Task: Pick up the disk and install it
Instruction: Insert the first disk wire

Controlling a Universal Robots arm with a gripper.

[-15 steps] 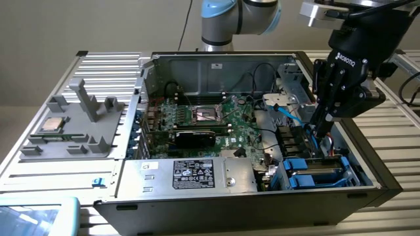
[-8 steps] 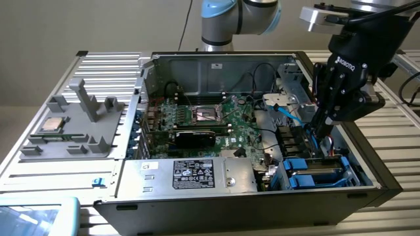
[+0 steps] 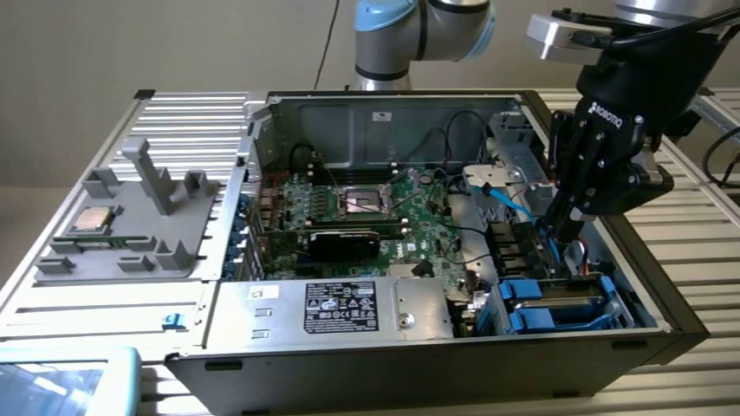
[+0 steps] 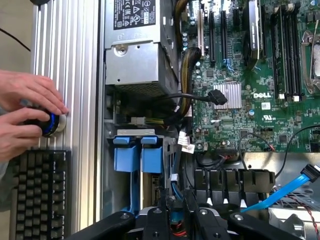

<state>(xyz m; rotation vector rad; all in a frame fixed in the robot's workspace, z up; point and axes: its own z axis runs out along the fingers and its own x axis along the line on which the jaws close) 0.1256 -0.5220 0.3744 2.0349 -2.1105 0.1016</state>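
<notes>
Disk seated in the case's drive bay

The disk [image 3: 564, 305] is a flat silver-grey drive framed by a bright blue plastic carrier; it lies in the drive bay at the front corner of the open computer case [image 3: 347, 364], on the exterior view's right. In the wrist view its two blue carrier tabs [image 4: 134, 156] stand side by side next to the silver power supply [image 4: 137, 62]. The hand [image 3: 563, 232] reaches down into the case just above the disk; its fingers are partly open. One grey fixture tray [image 3: 127, 230] with one CPU chip [image 3: 90, 220] rests on the tabletop [image 3: 185, 113]. A person's two hands [image 4: 27, 117] grip a knob beside a keyboard [image 4: 37, 192]
</notes>
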